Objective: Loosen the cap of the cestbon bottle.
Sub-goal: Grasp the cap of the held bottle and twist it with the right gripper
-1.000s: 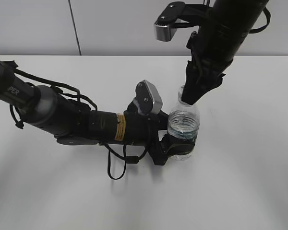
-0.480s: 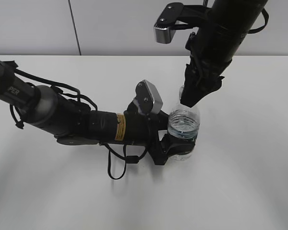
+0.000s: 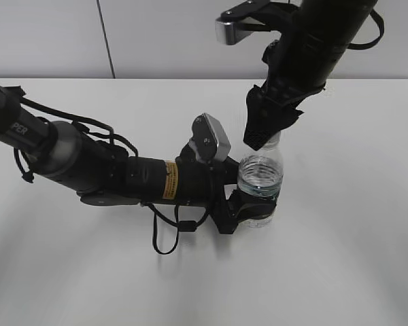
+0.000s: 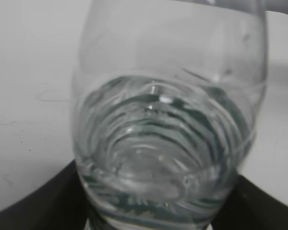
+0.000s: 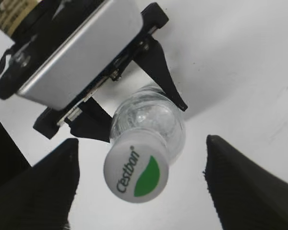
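I am clamping the upright cestbon bottle point(image 3: 260, 183) low with my left gripper point(image 3: 248, 210) on the table point(image 3: 340, 258); my right gripper point(image 5: 139, 191) is hanging wide-spread, level with the cap point(image 5: 136, 171).

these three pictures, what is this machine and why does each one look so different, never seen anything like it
It is a robot with two black arms, each ending in a two-fingered gripper. One picture looks down at the white table from outside; the other two come from cameras on the wrists. The left gripper clamps the cestbon bottle low on its body, which is why the left wrist picture shows it so close. The right gripper hangs open level with the cap, its fingers apart on either side, touching nothing.
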Motion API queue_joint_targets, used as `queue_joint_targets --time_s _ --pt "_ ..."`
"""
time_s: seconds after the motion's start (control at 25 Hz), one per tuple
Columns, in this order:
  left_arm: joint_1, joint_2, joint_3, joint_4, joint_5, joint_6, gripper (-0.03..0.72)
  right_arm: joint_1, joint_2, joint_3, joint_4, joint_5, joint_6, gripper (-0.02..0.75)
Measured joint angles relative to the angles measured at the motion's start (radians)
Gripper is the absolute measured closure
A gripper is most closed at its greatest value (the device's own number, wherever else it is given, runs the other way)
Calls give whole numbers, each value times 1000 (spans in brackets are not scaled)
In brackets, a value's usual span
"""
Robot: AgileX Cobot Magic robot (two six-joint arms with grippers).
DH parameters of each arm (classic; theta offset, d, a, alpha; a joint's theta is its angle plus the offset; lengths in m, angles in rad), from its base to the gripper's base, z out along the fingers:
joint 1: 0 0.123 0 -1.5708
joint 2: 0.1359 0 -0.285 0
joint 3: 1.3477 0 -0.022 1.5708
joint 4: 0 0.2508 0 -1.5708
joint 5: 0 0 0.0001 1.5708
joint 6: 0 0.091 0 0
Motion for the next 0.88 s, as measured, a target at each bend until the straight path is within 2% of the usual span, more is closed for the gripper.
queue_joint_targets --time_s 0.12,0.44,0.6,0.88 --pt "0 0 0 0 0 0 175 0 -10 0 1 -8 189 86" --pt "0 0 0 0 1 0 175 0 -46 0 5 -53 746 85" --pt "0 0 0 0 1 0 175 0 -46 0 5 -45 844 97" --pt "0 0 0 -1 1 0 175 1 -19 43 8 -8 856 115"
